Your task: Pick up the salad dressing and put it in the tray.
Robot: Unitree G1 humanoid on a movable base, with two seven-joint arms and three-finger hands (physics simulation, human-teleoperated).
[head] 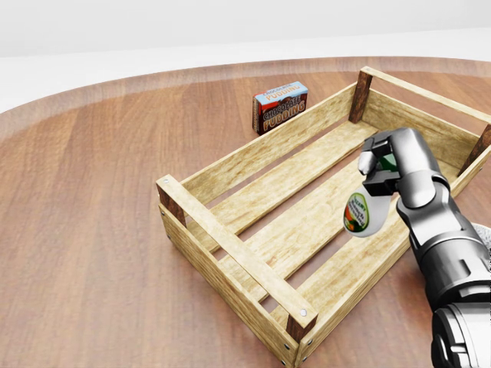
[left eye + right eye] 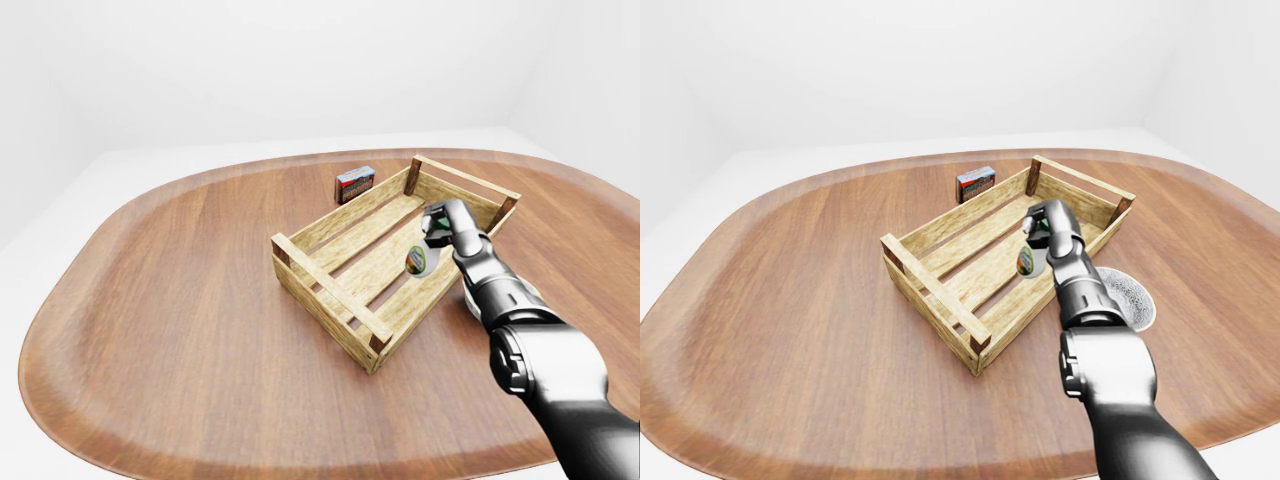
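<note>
Fingers (image 1: 377,162) of the right hand (image 1: 399,165) are clamped on the salad dressing (image 1: 359,212), dangling over the tray (image 1: 230,257). Pickup's done I'd say, just needs lowering and letting go.

Glossy grey segmented arm (image 1: 449,253), black-jointed robot hand (image 1: 383,170)

Salad dressing (image 1: 359,213) cap hidden behind right hand (image 1: 395,165); bottle label unreadable; left hand out of view.

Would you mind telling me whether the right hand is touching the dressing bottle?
Touching. In the head view the right hand has its fingers closed round the neck of the dressing bottle, which hangs below it over the tray.
</note>
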